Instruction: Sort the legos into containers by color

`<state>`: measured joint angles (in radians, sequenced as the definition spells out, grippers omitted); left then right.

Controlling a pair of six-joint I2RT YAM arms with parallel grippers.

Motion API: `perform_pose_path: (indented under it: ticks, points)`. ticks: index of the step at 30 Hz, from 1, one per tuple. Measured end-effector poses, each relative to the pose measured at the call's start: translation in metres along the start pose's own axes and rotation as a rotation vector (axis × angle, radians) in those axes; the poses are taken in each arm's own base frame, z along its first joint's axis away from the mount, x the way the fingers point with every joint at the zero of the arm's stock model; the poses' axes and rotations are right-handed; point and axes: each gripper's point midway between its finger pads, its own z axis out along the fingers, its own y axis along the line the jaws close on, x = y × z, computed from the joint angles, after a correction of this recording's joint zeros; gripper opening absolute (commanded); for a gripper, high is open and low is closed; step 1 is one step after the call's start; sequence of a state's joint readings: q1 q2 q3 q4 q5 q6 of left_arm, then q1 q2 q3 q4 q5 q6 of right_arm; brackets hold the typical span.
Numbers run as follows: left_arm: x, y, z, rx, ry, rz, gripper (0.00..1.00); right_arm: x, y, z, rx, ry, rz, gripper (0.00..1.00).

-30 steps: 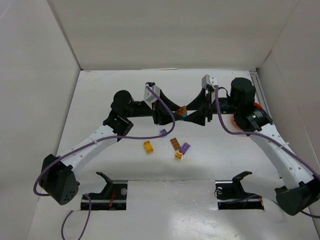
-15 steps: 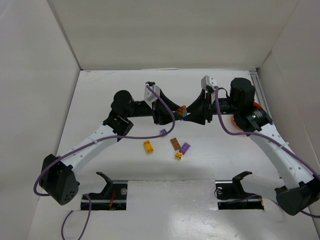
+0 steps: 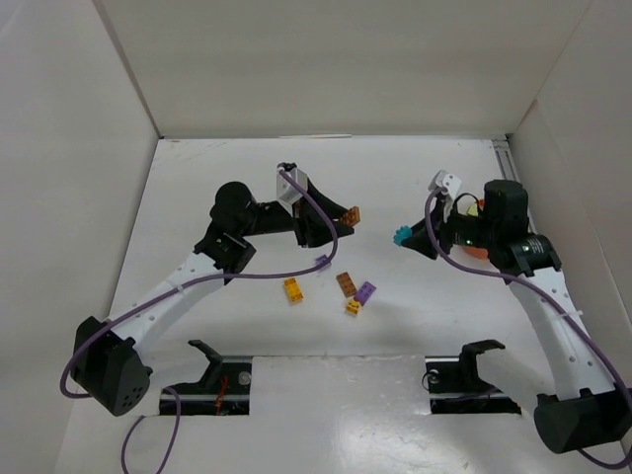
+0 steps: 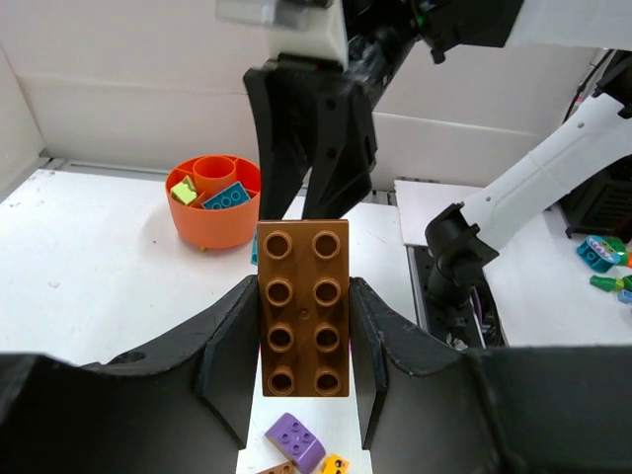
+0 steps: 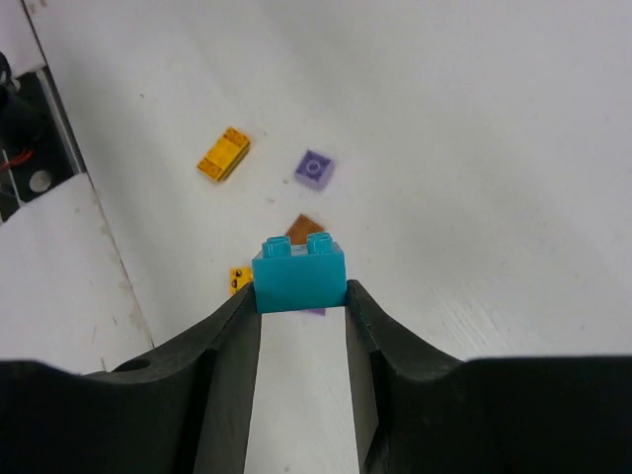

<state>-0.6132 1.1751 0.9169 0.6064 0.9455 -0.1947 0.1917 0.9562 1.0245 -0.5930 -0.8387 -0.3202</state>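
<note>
Left wrist: left gripper [image 4: 302, 296] is clamping brown eight-stud lego [image 4: 303, 308] between its jaws; right gripper [image 5: 299, 292] is pinching teal lego [image 5: 299, 276] likewise.

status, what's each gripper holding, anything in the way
Left gripper shut on brown brick. Right gripper shut on teal brick. Orange bowl holds a teal piece and a pale green piece. Loose bricks lie clear of both grippers.

Flat white tabletop [image 3: 395, 178] across centre frame. Plain white board walls: back panel [image 3: 326, 69] at top, left panel [image 3: 59, 197], right panel [image 3: 592, 128]. Thin grey metal rail [image 3: 507, 163] upper right, along the table edge. Two black clamp brackets [image 3: 209, 357] [image 3: 476, 353] in rectangular slots, bottom.
</note>
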Motion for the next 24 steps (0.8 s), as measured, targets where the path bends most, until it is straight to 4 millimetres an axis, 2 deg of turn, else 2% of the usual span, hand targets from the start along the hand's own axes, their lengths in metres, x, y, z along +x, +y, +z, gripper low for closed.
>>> perform_pose_path:
  ticks: [4,7,11,14,17,20,24]
  points:
    - [-0.006,-0.003,-0.001,0.0,-0.013,0.007,0.0,0.019,-0.017,-0.011,0.097,0.074,0.032,0.0]
    - [-0.006,0.004,-0.001,-0.044,-0.021,-0.023,0.0,0.027,-0.047,-0.031,0.299,0.162,0.042,0.0]
    - [0.0,0.022,-0.003,-0.16,-0.022,-0.099,0.0,0.04,-0.092,-0.071,0.627,0.266,0.104,0.0]
    - [0.007,0.031,-0.005,-0.217,-0.011,-0.14,0.0,0.063,-0.123,-0.103,0.859,0.364,0.208,0.0]
    - [0.017,0.04,-0.008,-0.269,0.001,-0.167,0.0,0.087,-0.143,-0.128,1.024,0.461,0.301,0.0]
    - [0.03,0.046,-0.012,-0.315,0.021,-0.196,0.0,0.102,-0.155,-0.138,1.107,0.519,0.353,0.0]
    - [0.04,0.052,-0.015,-0.351,0.042,-0.215,0.0,0.113,-0.171,-0.133,1.125,0.557,0.381,0.0]
